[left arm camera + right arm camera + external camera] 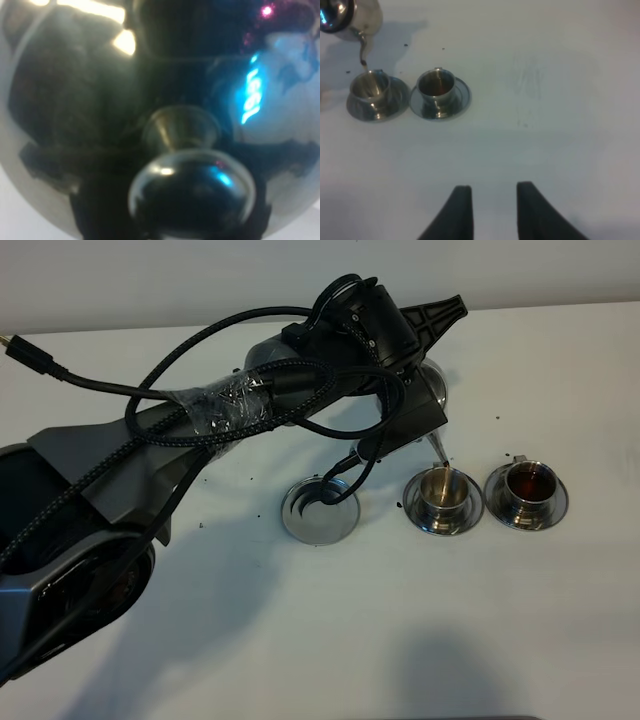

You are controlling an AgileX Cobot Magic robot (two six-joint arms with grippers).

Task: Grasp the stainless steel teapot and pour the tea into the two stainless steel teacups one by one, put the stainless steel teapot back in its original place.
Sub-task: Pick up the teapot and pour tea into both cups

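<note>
My left gripper is shut on the stainless steel teapot, holding it tilted in the air, mostly hidden under the wrist. Its thin spout points down over the nearer-to-centre teacup, whose brassy inside looks almost dry. The other teacup holds dark tea. The left wrist view is filled by the teapot's lid and its knob. The right wrist view shows the teapot, both teacups and my right gripper, its fingers apart with nothing between them.
The original place, a bare round steel saucer, lies on the white table left of the cups. The left arm and its black cables stretch across the table's left half. Small dark specks dot the table around the saucers.
</note>
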